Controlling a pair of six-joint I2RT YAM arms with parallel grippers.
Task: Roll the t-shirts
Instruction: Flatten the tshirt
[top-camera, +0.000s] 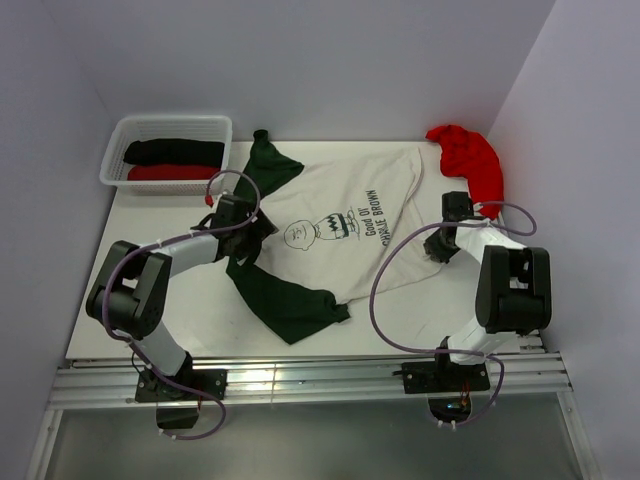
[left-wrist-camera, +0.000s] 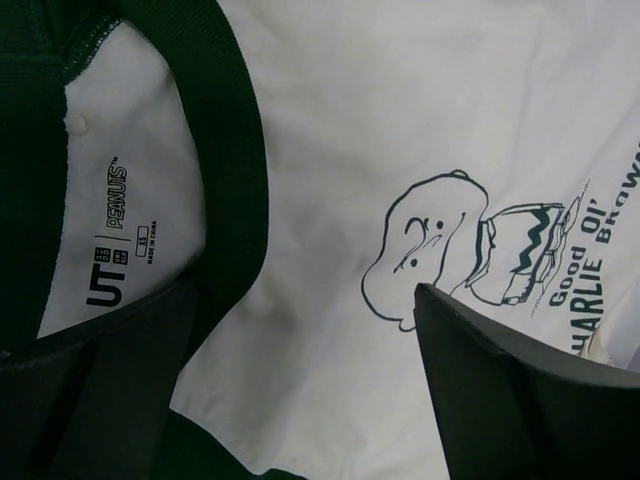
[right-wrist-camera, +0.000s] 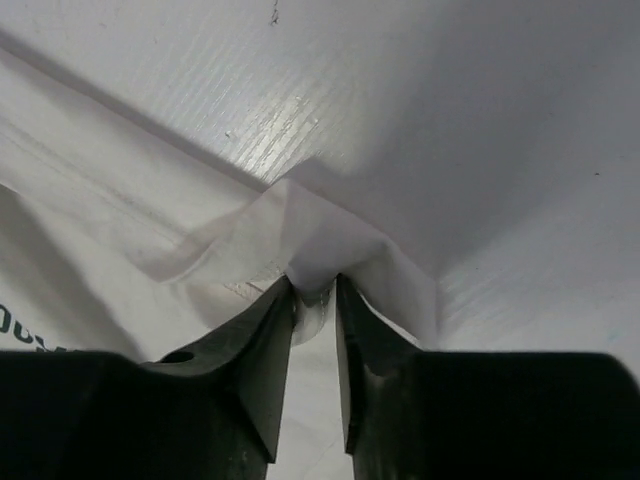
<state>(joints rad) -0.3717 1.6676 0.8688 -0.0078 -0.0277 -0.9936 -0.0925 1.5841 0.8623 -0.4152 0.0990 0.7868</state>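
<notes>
Pinching a raised fold at the hem corner of the white tee (top-camera: 340, 225), spread print-up on the bench (top-camera: 220, 330), the right gripper (right-wrist-camera: 315, 290) presumably secured the roll's starting edge, while the left gripper (left-wrist-camera: 305, 300) hung wide open and empty above the collar (left-wrist-camera: 235, 150).

A robot lab cell: plain walls (top-camera: 330, 60) enclose a white table (top-camera: 205, 310) edged by a metal rail (top-camera: 310, 380).

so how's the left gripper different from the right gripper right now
The left gripper stands wide open; the right gripper has its jaws nearly together, pinching cloth. The left gripper hangs over the dark green collar and Charlie Brown print, gripping nothing; the right gripper holds a fold at the hem end. Both are at the same white t-shirt.
</notes>
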